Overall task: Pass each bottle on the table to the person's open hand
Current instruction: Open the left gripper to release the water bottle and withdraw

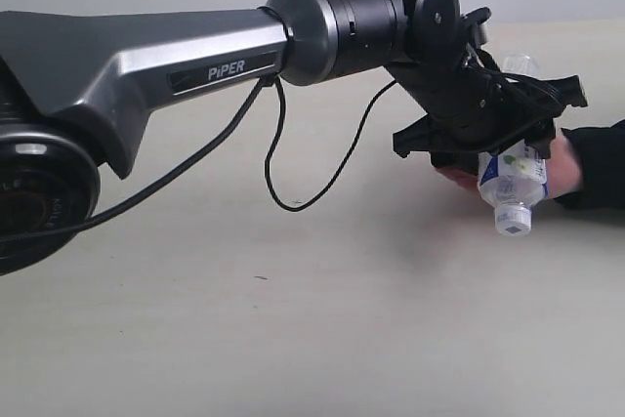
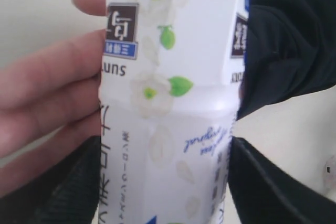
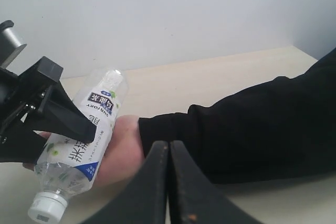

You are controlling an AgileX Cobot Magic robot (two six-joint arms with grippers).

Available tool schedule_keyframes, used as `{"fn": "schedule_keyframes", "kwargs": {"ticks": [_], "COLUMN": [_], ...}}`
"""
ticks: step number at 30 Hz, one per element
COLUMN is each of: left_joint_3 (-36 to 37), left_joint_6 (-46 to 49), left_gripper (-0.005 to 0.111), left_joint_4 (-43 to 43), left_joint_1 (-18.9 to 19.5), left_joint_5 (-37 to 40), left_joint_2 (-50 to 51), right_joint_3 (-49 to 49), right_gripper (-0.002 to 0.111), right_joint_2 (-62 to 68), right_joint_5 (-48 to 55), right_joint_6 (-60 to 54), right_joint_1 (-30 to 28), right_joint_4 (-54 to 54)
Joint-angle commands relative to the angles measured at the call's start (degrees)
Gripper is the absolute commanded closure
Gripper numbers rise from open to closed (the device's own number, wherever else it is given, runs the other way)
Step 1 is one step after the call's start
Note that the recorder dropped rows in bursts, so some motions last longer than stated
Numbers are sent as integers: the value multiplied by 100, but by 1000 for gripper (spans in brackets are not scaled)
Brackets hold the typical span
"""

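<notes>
From the left, my left arm [image 1: 146, 65] (the grey one lettered PIPER) stretches across the table [image 1: 293, 339], a loose black cable [image 1: 293, 183] sagging under its wrist. At the end of it my left gripper [image 2: 165, 182] is clamped on the bottle [image 1: 512, 181], one dark finger [image 2: 68, 187] pressed to each side of the label. The bottle hangs tilted in that grip, off the table, its white cap [image 1: 514, 221] pointing down below the gripper and its clear base sticking out above. The label is white with green leaves and pale blossoms, plus some blue and black print.

Just past the gripper is the hand [image 1: 563, 168], lying open on the far side of the bottle. In my left wrist view its fingers [image 2: 42, 98] lie right against the label beside my finger; in the right wrist view the palm sits under the bottle's lower half (whether it bears any weight I cannot tell). A black sleeve [image 1: 598, 165] runs on from the wrist, away from the gripper.

Farthest right, my right gripper [image 3: 168, 148] has its two fingers pressed together with nothing between them. It sits near the sleeved forearm, apart from it, and the bottle and hand lie ahead of its tips, off to one side.
</notes>
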Motion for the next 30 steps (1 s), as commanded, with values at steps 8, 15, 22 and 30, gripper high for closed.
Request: {"fn": "schedule_keyframes", "kwargs": {"ticks": [8,15,22,30], "left_joint_3": [-18,-18,-18,-18], "left_joint_6": [309,939,1877,3435], "left_gripper": [25,26,26,75], "left_joint_4": [164,208,507,582], "left_joint_1": [2,11,11,11], "left_joint_5": [163,395,1155,1888], "left_joint_2": [-84,-348,-911,-1396], "right_joint_3": [25,25,25,25], "right_gripper": [108,108,108,108], "right_joint_2": [-32,-32,-32,-32], "right_joint_5": [-53,-53,-53,-53], "right_joint_6": [3,3,3,3], "right_joint_1": [-27,-27,-27,-27], "right_joint_4": [-33,-33,-33,-33]}}
